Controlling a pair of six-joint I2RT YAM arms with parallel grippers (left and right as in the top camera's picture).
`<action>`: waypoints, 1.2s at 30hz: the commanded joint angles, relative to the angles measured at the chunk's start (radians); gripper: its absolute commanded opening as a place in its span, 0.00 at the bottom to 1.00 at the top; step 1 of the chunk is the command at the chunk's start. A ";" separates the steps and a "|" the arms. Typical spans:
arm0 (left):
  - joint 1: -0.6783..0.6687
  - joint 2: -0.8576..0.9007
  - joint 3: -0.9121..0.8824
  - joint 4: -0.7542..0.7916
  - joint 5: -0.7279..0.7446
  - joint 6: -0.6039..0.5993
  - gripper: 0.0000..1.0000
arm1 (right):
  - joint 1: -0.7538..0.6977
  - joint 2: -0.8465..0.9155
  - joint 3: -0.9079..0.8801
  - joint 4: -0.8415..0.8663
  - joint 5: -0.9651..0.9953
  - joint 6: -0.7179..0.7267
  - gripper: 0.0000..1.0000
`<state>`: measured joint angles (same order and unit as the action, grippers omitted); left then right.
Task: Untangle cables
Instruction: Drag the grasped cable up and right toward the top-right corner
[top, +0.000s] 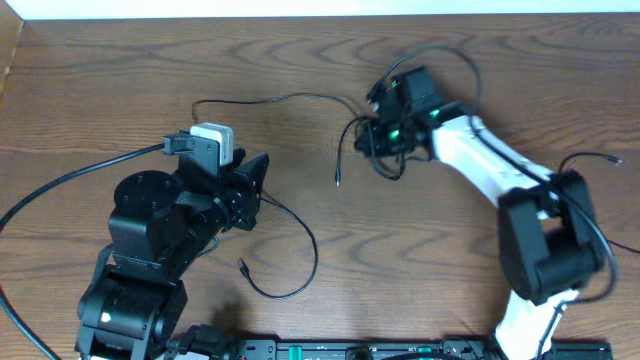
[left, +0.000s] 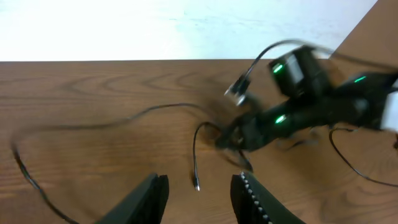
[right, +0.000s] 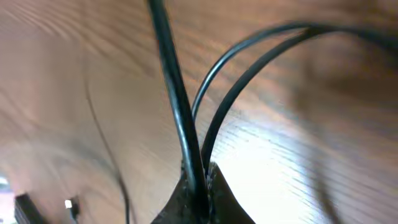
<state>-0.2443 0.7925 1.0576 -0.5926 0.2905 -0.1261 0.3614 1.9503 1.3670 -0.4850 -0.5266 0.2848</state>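
1. The table (top: 100, 60) was brown wood grain and carried all the cables.
2. The right arm (top: 480, 160), white, reached from the near right edge toward the far centre. The left arm (top: 150, 230), black, stood at the near left.
3. The right gripper (right: 200, 193) was closed, with its fingers pinched on a black cable (right: 177, 106) that rose straight up from between them. Two more black strands curved away just beside the grip.
4. The left gripper (left: 199, 186) had its fingers apart and nothing between them. It hung above bare wood, pointed toward the right gripper and well apart from it.
5. The tangle (top: 378, 140), a knot of black cords, hung from the right gripper's fingers, over the far centre of the table.
6. The long cable (top: 290, 97) ran left from the tangle along the far side and passed on beneath the left gripper.
7. The loose cable (top: 310, 250) curved in an open loop on the near side, just right of the left arm. One end passed out of sight beneath the left gripper.
8. One plug (top: 338, 181) hung off a short strand left of the tangle, lying on the wood. A second plug (top: 243, 266) ended the loose cable.
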 joint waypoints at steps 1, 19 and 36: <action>-0.002 0.011 0.026 0.003 0.013 0.017 0.38 | -0.045 -0.120 0.068 -0.045 -0.009 -0.040 0.01; -0.002 0.018 0.026 -0.051 0.013 0.016 0.38 | -0.180 -0.272 0.593 -0.428 0.318 -0.159 0.01; -0.004 0.043 0.026 -0.050 0.050 -0.010 0.38 | -0.434 -0.263 0.832 -0.737 0.634 -0.214 0.01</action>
<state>-0.2443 0.8337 1.0576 -0.6464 0.3176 -0.1310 -0.0360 1.6924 2.1830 -1.2026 0.0269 0.0925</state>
